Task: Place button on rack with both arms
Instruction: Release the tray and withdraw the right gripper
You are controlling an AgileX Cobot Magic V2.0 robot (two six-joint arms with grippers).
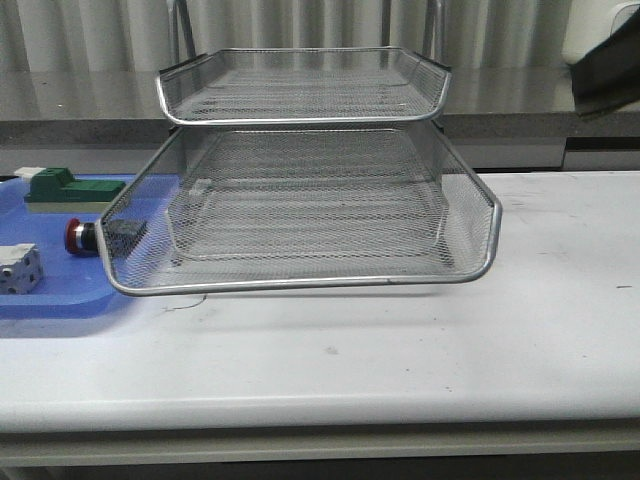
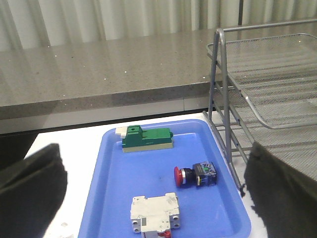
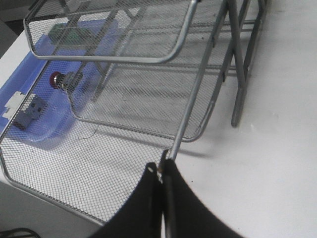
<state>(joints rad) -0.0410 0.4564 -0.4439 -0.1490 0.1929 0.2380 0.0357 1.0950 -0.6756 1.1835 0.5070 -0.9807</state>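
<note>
Progress: I judge it barely begun; button (image 2: 194, 175) untouched, every rack (image 1: 300, 285) tier bare.
Button: lying on its side in my blue tray (image 2: 111, 173), just beside the rack's posts.
Tray: also holds a green block (image 2: 147, 139) and a white breaker (image 2: 154, 212).
Left hand (image 2: 153, 191): spread wide, hovering above the tray, holding nothing.
Right hand (image 3: 162, 173): fingers pressed together in the air, well to the right of the rack, nothing pinched.
Left: pick, hand over, place.
</note>
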